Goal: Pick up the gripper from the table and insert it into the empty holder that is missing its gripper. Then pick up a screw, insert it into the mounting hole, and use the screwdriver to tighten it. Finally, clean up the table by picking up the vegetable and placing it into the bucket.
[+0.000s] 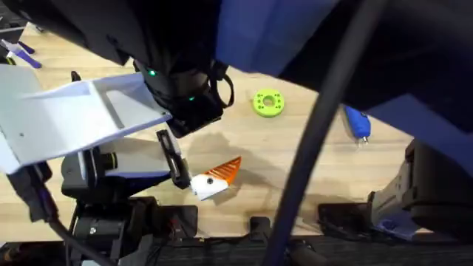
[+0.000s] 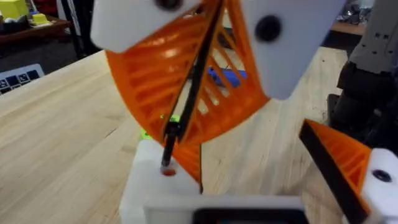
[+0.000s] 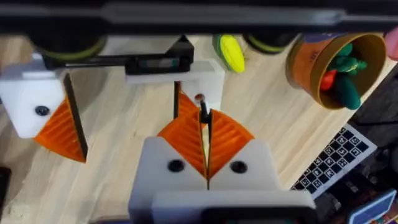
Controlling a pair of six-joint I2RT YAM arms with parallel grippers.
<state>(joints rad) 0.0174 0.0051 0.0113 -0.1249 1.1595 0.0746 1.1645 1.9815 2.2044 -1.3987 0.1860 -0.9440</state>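
Right end effector [image 3: 206, 134] is pinched shut, its two orange ribbed pads pressed together on a thin dark screw [image 3: 201, 111] that sticks out past their tips. In the left wrist view the lower end of the screw meets the top face of the white holder [image 2: 152, 186]; whether it has entered the hole cannot be told. An orange wedge [image 3: 184, 104] stands on the holder, partly hidden behind the pads. The holder forms one finger of the left end effector [image 2: 249, 180], which stands open, its other finger, white with an orange wedge, well apart from the holder.

Beyond the holder the yellow and green vegetable [image 3: 231, 53] lies on the worktop [image 3: 124, 155], near the orange-brown bucket [image 3: 305, 62] but outside it. Inside the bucket are green and red toys [image 3: 341, 78]. A checkered board [image 3: 336, 155] lies beside the bucket.

From overhead, the blue screwdriver [image 1: 357, 124] rests on the worktop, apart from both arms, with a green ring [image 1: 268, 103] lying to its left.
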